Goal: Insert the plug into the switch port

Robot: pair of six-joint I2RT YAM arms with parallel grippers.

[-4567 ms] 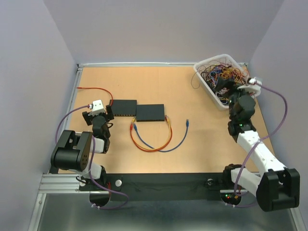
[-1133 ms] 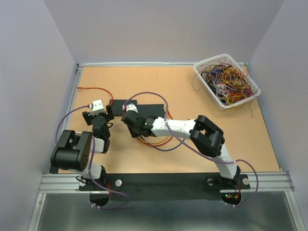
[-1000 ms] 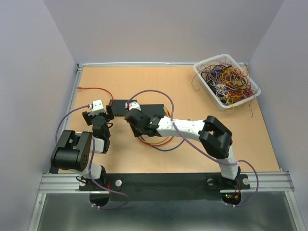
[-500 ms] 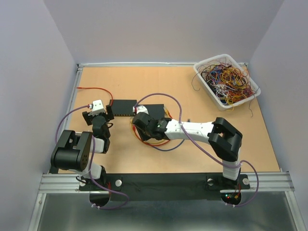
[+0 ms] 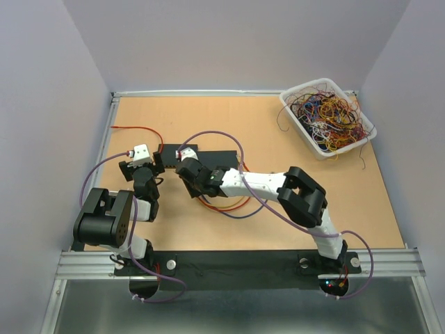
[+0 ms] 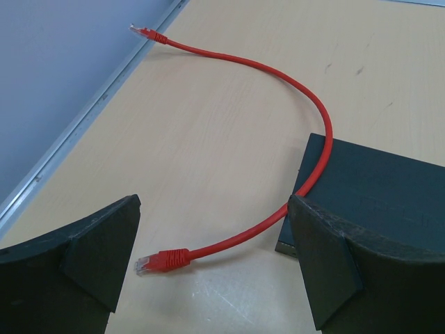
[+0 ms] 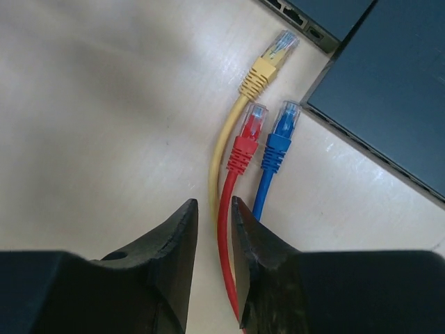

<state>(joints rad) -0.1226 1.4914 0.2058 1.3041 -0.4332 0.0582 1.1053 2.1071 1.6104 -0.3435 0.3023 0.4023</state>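
Note:
Two dark switches (image 5: 174, 154) (image 5: 226, 157) lie side by side mid-table. In the right wrist view a yellow plug (image 7: 268, 64), a red plug (image 7: 243, 147) and a blue plug (image 7: 277, 142) lie loose just before the switch (image 7: 396, 83) and its ports (image 7: 295, 15). My right gripper (image 7: 213, 202) (image 5: 189, 179) hangs over their cables. Its jaws stand a narrow gap apart, with the red cable showing through the gap beside bare table. My left gripper (image 6: 213, 209) (image 5: 149, 170) is wide open over another red plug (image 6: 163, 259), next to the left switch's corner (image 6: 375, 188).
A white bin (image 5: 299, 122) of tangled wires stands at the back right. A red cable (image 6: 278, 69) arcs from the left rail across the left switch's corner. Orange and blue cable loops (image 5: 233, 209) lie in front of the switches, under my right arm.
The right arm came from the bin to the switches. In the last second its gripper swung right along the switches, then back left over the plugs. The left arm stayed still.

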